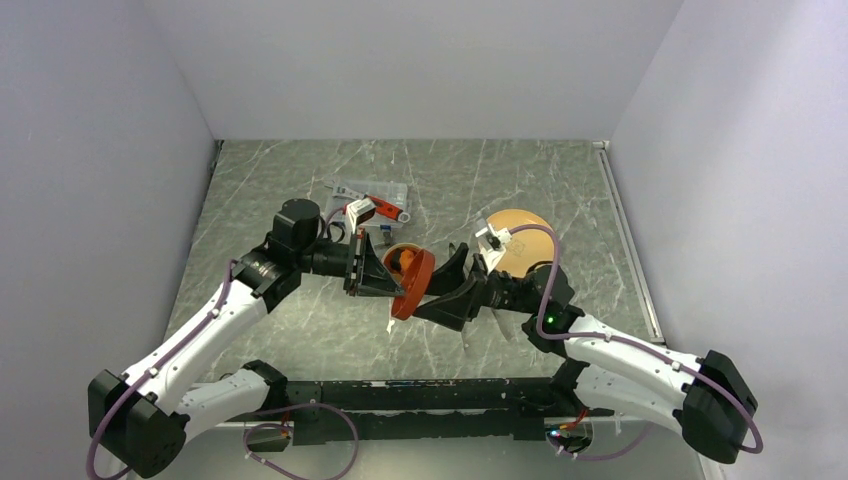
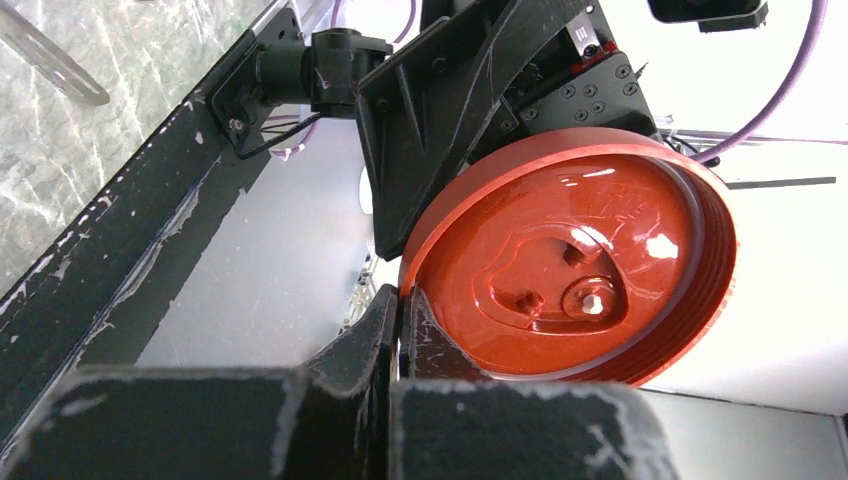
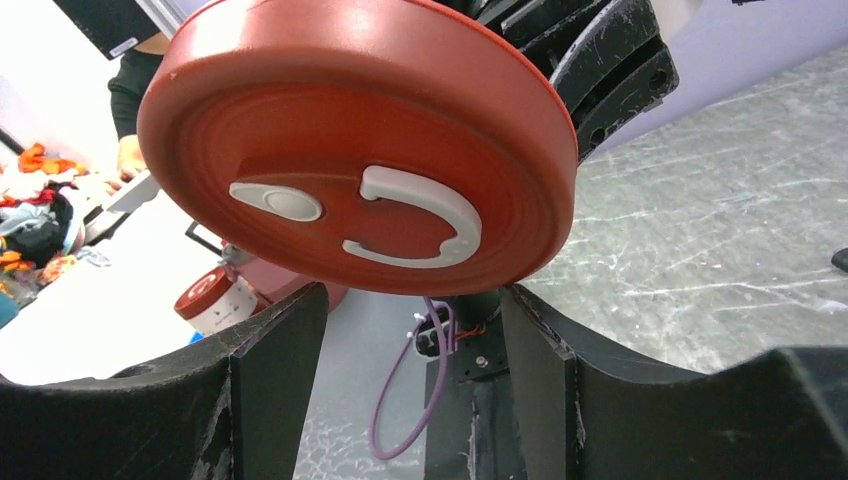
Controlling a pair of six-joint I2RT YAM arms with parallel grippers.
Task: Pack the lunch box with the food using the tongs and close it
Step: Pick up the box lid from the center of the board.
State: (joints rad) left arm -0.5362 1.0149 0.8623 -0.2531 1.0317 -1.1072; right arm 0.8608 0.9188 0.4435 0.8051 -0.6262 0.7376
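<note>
The dark red lid (image 1: 416, 282) hangs tilted on edge above the table's middle. My left gripper (image 1: 398, 287) is shut on its rim; the left wrist view shows the lid's underside (image 2: 575, 260) with the fingers (image 2: 400, 305) pinched on the edge. My right gripper (image 1: 452, 282) faces the lid's top side from the right. In the right wrist view the lid (image 3: 360, 150) with its white curved mark sits just above my open gripper (image 3: 412, 300), nothing between the fingers. The tub (image 1: 400, 259) peeks out behind the lid. A thin pale strip (image 1: 390, 325), perhaps the tongs, lies below. Orange food shows in the tub.
A flat yellow plate (image 1: 525, 238) lies behind the right wrist. A clear case with a red tool (image 1: 375, 205) rests at the back centre. The black base rail (image 1: 420, 395) runs along the near edge. White walls close in left, right and rear.
</note>
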